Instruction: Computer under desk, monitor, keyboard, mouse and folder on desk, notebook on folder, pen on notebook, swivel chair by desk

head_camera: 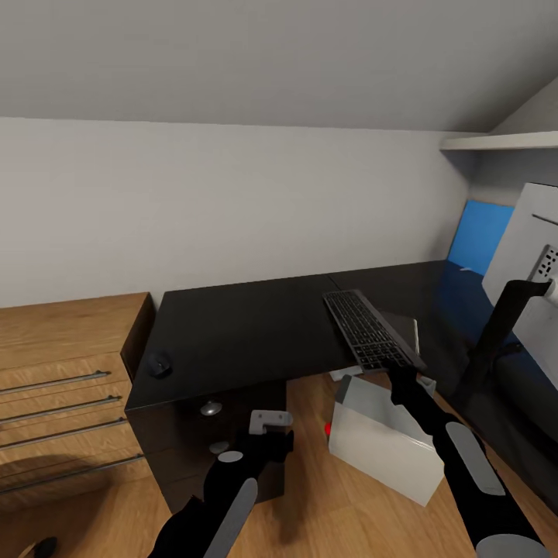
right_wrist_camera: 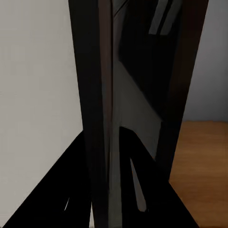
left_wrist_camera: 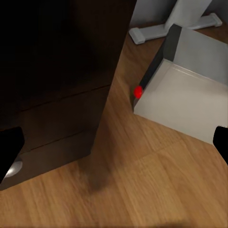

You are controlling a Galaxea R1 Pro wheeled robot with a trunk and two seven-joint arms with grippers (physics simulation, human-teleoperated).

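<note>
Head view is showing the right gripper clamping the near end of the keyboard, which is being held above the desk's front edge, its far end reaching over the glossy black desk toward the inner corner of the L. The mouse is sitting on the desktop close to its left front corner, well apart from the keyboard. The computer is standing on the wood floor under the desk, tilted relative to the desk edge, with its red dot facing the dark cabinet. At the right edge the monitor is showing its light back and black curved stand, resting on the right wing of the desk, with a blue wall panel behind it. A wooden drawer unit is standing against the desk's left end. The left gripper is hanging low in front of the dark cabinet under the desktop, its fingers spread wide with nothing between them. In the left wrist view the left gripper is looking down at the floor, with the dark cabinet on one side, the computer on the other, and a white desk foot beyond. In the right wrist view the keyboard is appearing edge-on between the dark fingers, running straight away from the camera.
</note>
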